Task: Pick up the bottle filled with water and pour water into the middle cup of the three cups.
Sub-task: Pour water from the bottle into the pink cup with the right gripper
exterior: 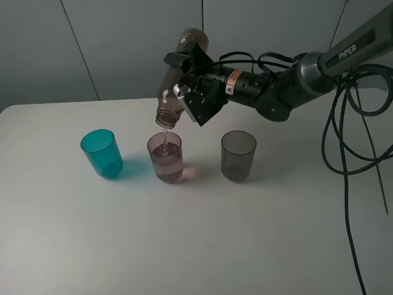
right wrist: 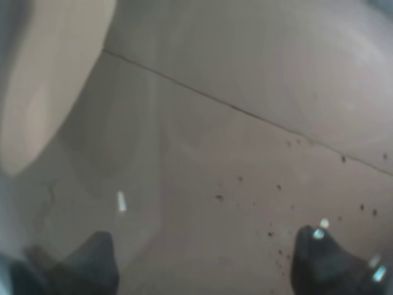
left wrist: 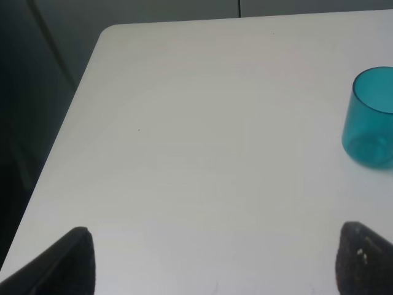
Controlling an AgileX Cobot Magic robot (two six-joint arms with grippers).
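In the exterior high view my right gripper [exterior: 187, 83] is shut on the smoky brown bottle [exterior: 177, 92]. The bottle is tilted mouth-down over the pale pink middle cup [exterior: 165, 157], and a thin stream of water falls into that cup. The teal cup [exterior: 102, 153] stands left of it and the smoky grey cup [exterior: 238, 155] right of it. The right wrist view is filled by the translucent bottle [right wrist: 184, 153] between the dark fingertips [right wrist: 86, 258]. My left gripper [left wrist: 212, 261] is open and empty over bare table, with the teal cup [left wrist: 371, 117] off to one side.
The white table [exterior: 196, 246] has a rounded far left corner [left wrist: 113, 31]. Black cables [exterior: 350, 153] hang down at the right side beside the right arm [exterior: 295, 80]. A grey panelled wall stands behind the table.
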